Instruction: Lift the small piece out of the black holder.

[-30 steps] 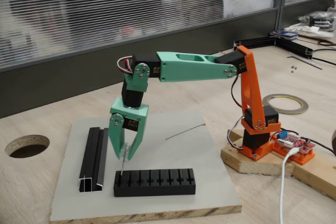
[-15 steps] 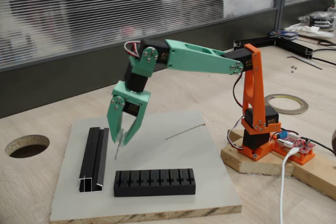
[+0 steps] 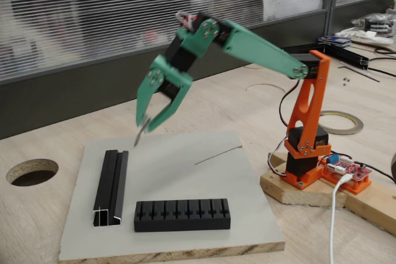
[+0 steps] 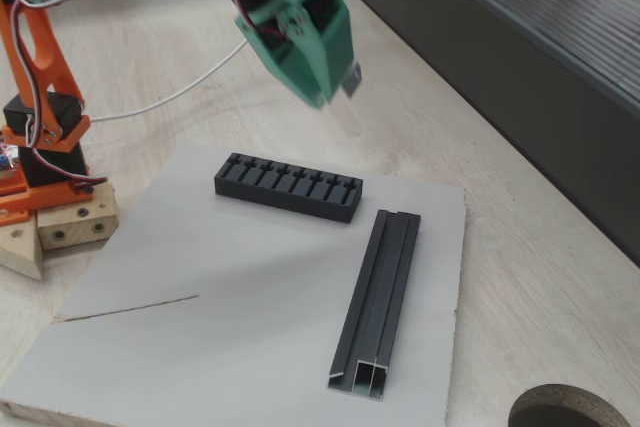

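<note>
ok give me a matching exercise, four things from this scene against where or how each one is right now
Things:
1. pin
2. holder
3. rail
4. wire

States:
a. lies loose on the grey board, right of the gripper in a fixed view
b. pinched in the gripper, up in the air
c. long, lies beside the slotted block
d. low block, slots in its top, near the board's front edge

Pairs: 1-b, 2-d, 3-c, 4-a

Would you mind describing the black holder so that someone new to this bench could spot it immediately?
Start at the grey board lying on the wooden table. In a fixed view, two black things sit along the board's near edge. The black holder is the low rectangular block to the right, with a row of slots cut along its top; the black channel rail beside it is long, narrow and has no such slots.
</note>
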